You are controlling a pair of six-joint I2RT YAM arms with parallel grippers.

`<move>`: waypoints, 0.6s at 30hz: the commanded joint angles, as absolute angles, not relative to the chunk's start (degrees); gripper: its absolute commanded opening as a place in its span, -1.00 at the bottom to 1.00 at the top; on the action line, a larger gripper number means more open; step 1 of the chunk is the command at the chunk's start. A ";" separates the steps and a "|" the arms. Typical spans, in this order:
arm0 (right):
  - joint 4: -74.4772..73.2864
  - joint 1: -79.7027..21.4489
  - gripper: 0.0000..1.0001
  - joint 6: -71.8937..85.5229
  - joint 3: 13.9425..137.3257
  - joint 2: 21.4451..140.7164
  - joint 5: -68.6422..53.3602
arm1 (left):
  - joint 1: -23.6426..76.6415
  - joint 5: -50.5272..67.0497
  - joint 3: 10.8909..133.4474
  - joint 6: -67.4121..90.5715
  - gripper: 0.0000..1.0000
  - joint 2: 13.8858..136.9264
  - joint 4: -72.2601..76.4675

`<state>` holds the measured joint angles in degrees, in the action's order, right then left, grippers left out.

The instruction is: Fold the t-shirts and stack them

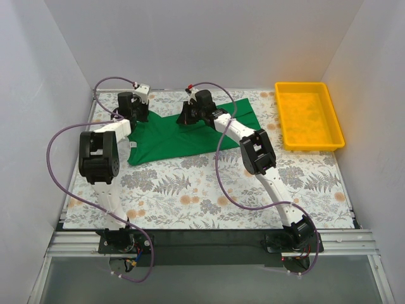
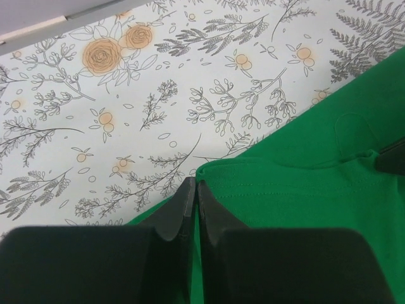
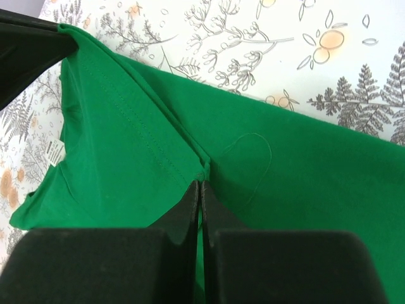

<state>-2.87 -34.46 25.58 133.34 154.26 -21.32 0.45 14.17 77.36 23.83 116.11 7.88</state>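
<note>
The green t-shirt lies partly spread at the far middle of the floral table. My left gripper is at its far left corner and is shut on a hemmed edge of the cloth, with the jaws pressed together. My right gripper is at the shirt's far edge and is shut on a pinched fold of the cloth. The shirt stretches between the two grippers in the right wrist view. Its white neck label shows at the left there.
A yellow plastic tray stands at the far right of the table. White walls close in the back and both sides. The floral table cover lies bare in front of the shirt.
</note>
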 commanded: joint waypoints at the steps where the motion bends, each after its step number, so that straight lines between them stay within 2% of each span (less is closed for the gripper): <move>1: -1.76 -34.45 -0.92 26.10 132.63 151.44 -21.01 | 0.09 15.03 79.97 23.55 -1.00 116.89 8.00; 4: -1.85 -34.37 -0.64 25.75 132.37 151.09 -20.83 | 0.09 12.67 81.03 24.34 -0.96 117.94 6.95; 5: -1.85 -34.28 -0.45 25.58 132.36 151.00 -20.74 | 0.09 11.00 81.21 25.22 -0.72 118.12 6.86; 8: -2.02 -33.75 -0.15 24.35 131.05 149.42 -20.13 | 0.09 2.75 82.17 27.68 -0.18 117.69 6.77; 9: -2.11 -33.23 -0.13 23.82 130.35 147.76 -19.95 | 0.09 0.81 82.44 29.60 0.07 117.51 6.77; 10: -2.11 -32.96 -0.11 23.12 128.17 146.61 -19.60 | 0.09 -2.69 82.70 30.58 0.21 116.47 6.77; 13: -2.02 -31.38 -0.09 18.39 123.33 139.68 -19.77 | 0.09 -10.09 83.67 36.11 0.38 112.61 2.67; 15: -2.37 -29.98 0.03 8.04 116.75 132.24 -22.13 | -1.74 -13.35 82.01 41.28 0.42 107.44 -2.08; 17: -3.68 -28.48 0.31 -2.31 107.90 126.42 -35.53 | -2.81 -11.35 78.25 52.96 0.44 102.59 -9.73; 18: -4.13 -26.39 0.39 -10.38 104.36 120.82 -45.78 | -4.73 -6.47 72.05 57.35 0.44 96.39 -11.93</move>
